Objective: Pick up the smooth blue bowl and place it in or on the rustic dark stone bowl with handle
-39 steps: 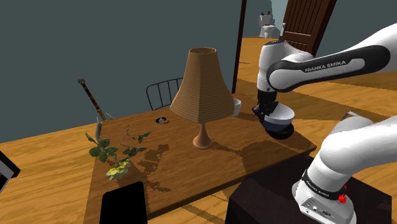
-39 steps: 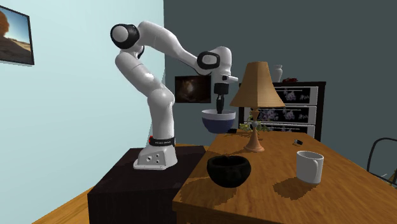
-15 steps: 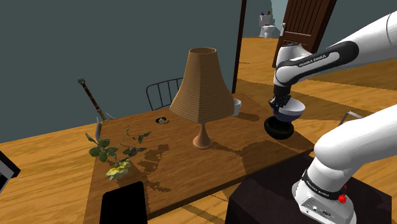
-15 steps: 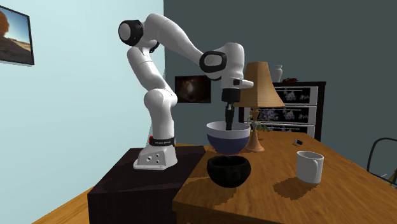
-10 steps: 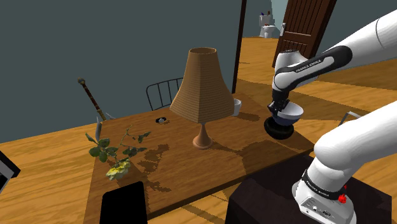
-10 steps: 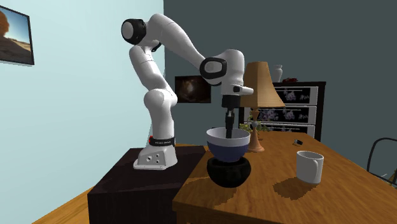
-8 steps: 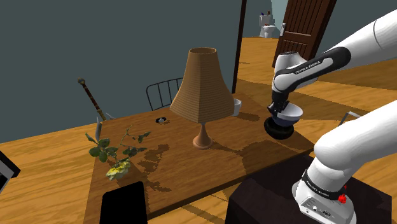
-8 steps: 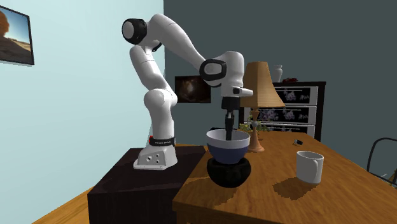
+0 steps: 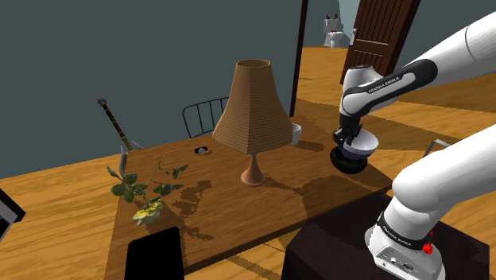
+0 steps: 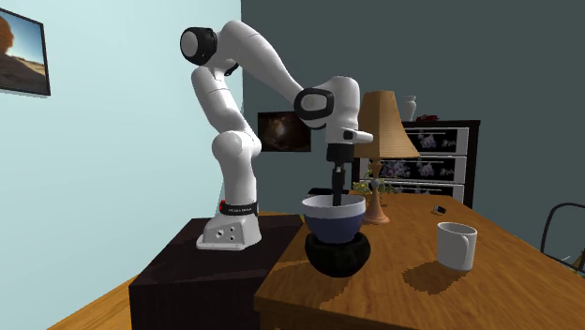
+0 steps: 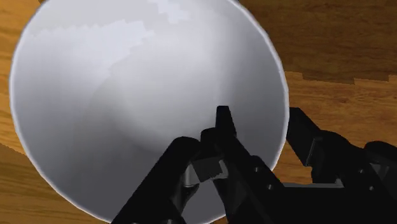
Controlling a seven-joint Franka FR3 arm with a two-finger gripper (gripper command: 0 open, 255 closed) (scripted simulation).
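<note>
Blue bowl (image 10: 334, 217), rim now let go by the gripper (image 10: 336, 194), has sunk since a second ago and now nests in the dark stone bowl (image 10: 337, 256) near the table (image 10: 412, 291) corner; lifting the gripper away likely next.

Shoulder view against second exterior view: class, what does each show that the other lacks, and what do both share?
Shoulder view's own: a wooden door, a stick, a black slab. Second exterior view's own: a wall picture, and drawers with a vase on top. Shared: the lamp, the mug, and the gripper at the rim of the blue bowl, which is set on the dark bowl.
</note>
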